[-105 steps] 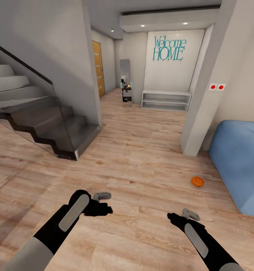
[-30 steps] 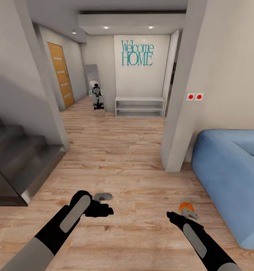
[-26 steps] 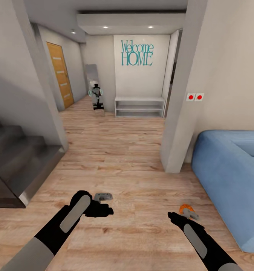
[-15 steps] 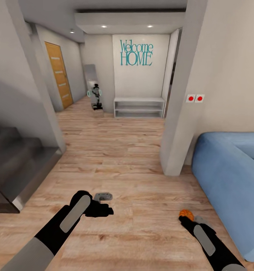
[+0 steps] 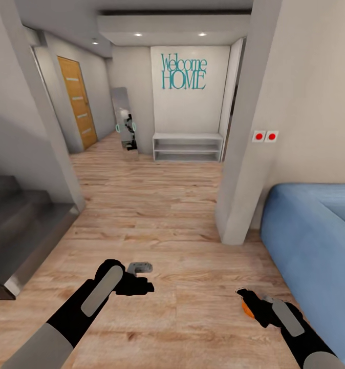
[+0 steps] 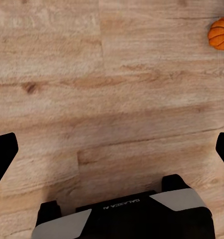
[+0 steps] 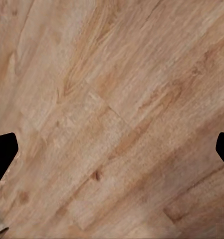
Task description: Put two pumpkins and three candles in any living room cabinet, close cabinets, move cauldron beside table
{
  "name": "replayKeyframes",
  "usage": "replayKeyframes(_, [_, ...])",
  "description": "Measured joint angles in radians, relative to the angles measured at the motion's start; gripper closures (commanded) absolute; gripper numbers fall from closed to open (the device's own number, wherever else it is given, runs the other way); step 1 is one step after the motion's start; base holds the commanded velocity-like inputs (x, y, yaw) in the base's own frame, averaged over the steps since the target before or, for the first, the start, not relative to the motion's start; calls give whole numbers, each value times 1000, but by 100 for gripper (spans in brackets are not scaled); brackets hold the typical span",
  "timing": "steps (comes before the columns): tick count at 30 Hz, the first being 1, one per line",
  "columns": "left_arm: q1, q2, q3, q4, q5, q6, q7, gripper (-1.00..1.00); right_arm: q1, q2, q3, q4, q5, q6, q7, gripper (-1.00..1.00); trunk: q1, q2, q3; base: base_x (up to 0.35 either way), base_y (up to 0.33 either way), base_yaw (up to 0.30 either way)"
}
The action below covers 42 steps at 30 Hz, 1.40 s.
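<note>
Your pumpkin [image 5: 246, 308] lies on the wood floor [image 5: 157, 205], low and to your right, mostly hidden behind the right gripper [image 5: 255, 305]. From the left wrist camera the pumpkin [image 6: 221, 33] shows as a round ribbed ball; it has no clear long axis, and you cannot tell which way its stem points.

A blue sofa [image 5: 316, 241] stands just beside it on the right. A white pillar [image 5: 246, 148] stands ahead of it. Stairs [image 5: 19, 225] rise at your far left. Down the hall are a white shelf [image 5: 188, 147], a wooden door [image 5: 78, 102] and a mirror [image 5: 124, 118].

Your right arm reaches forward and down, its gripper off to the side of the pumpkin with fingers [image 7: 4, 152] spread wide apart around bare floor, holding nothing. Your left gripper [image 5: 142, 279] hovers over bare floor, well apart from the pumpkin, fingers [image 6: 2, 157] likewise spread and empty.
</note>
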State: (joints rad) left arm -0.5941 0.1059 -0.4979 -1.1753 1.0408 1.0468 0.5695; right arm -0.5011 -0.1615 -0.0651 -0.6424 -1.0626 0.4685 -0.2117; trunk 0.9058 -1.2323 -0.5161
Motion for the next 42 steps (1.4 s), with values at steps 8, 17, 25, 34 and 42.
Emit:
replayKeyframes(8, [0,-1,0,0,1,0,-1,-100,-2,-47,-50,216,-27,-65,234,-100,0,0,0,196,-68,0])
replayKeyframes(17, [0,0,0,0,1,0,-1,-100,-2,-43,-106,303,-26,-221,303,-100,0,0,0,205,53,0])
replayKeyframes(25, [0,0,0,-2,1,0,-1,-100,-2,-31,-138,325,-40,-301,298,-100,0,0,0,169,176,0])
replayKeyframes(34, [0,-1,2,-23,3,0,-2,-100,-2,-30,-199,326,-67,-332,279,-100,0,0,0,30,26,0])
replayKeyframes(42, [0,-11,2,-49,3,0,-2,-100,-2,-35,-207,324,-71,-329,278,-100,23,-42,-19,1,1,0])
